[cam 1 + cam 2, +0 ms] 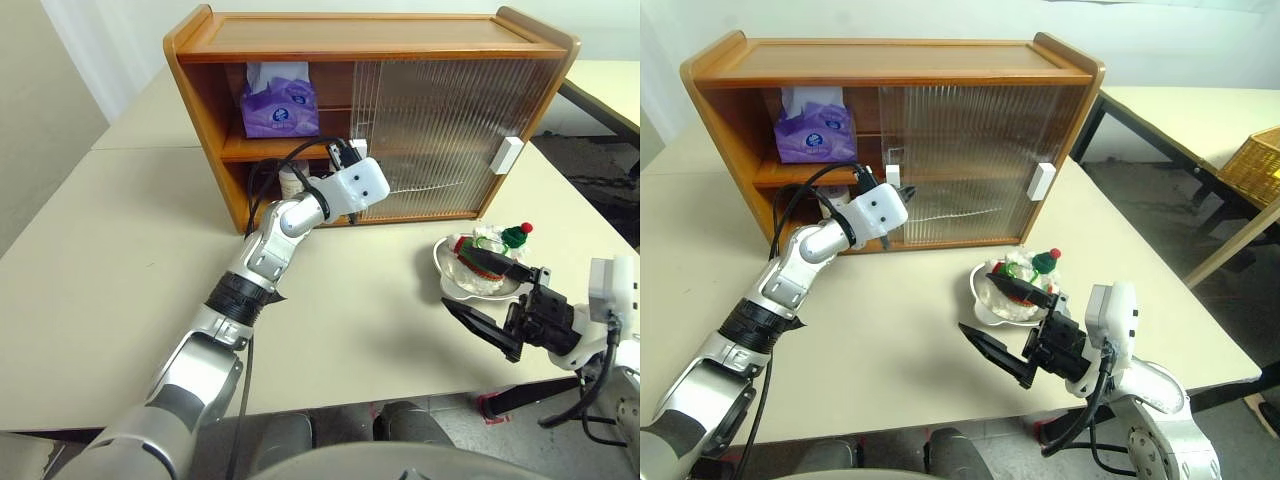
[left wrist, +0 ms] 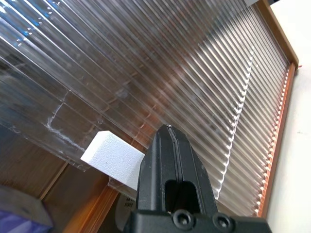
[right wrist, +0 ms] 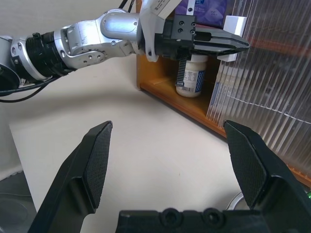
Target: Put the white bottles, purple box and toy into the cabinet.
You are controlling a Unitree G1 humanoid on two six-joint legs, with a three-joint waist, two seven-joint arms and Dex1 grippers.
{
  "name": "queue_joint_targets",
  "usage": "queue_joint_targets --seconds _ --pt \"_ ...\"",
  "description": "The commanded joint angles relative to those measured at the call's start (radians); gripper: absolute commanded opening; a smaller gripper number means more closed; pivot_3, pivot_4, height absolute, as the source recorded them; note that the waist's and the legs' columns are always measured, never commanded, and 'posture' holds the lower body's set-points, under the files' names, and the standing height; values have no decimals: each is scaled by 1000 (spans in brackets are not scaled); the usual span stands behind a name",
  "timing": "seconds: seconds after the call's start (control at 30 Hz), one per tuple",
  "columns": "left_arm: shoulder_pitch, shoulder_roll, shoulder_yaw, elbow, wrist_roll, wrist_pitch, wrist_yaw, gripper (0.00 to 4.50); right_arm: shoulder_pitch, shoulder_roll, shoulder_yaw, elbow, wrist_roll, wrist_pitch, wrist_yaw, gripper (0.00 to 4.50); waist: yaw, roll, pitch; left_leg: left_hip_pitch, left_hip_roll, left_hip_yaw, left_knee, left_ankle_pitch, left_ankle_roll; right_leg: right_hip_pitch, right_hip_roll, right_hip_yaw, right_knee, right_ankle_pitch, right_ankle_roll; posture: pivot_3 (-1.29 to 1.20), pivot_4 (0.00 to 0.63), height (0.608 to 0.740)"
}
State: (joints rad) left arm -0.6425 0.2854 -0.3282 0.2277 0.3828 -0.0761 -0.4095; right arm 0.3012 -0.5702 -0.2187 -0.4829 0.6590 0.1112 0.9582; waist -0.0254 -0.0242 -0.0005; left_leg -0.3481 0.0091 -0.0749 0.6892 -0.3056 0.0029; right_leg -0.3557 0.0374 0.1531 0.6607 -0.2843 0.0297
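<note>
The toy sat in its dish on the surface, just ahead of the right end effector, jaws spread wide and empty. Left end effector, pinched closed on nothing, was off by the cabinet door handle.

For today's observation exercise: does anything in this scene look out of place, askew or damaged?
One thing stands out: the toy sits in its silver dish on the table, outside the cabinet, while the purple box and a white bottle are shelved. The ribbed door shows whitish scuff marks. Nothing is spilled or tipped.
</note>
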Motion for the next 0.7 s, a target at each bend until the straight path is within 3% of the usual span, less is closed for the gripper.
queue_joint_targets --seconds 0.03,0.7 --pt "15 25 48 -22 -10 45 13 26 -4 -10 -5 6 -5 -2 7 4500 0 0 0 0 0 0 0 0 0 0 0 0 0 0 0 -19 0 740" --pt "86 82 112 -160 -48 220 19 26 -11 -9 -3 18 -4 -3 15 4500 -1 1 0 2 1 0 0 3 -1 0 1 0 3 1 1 2 0 740"
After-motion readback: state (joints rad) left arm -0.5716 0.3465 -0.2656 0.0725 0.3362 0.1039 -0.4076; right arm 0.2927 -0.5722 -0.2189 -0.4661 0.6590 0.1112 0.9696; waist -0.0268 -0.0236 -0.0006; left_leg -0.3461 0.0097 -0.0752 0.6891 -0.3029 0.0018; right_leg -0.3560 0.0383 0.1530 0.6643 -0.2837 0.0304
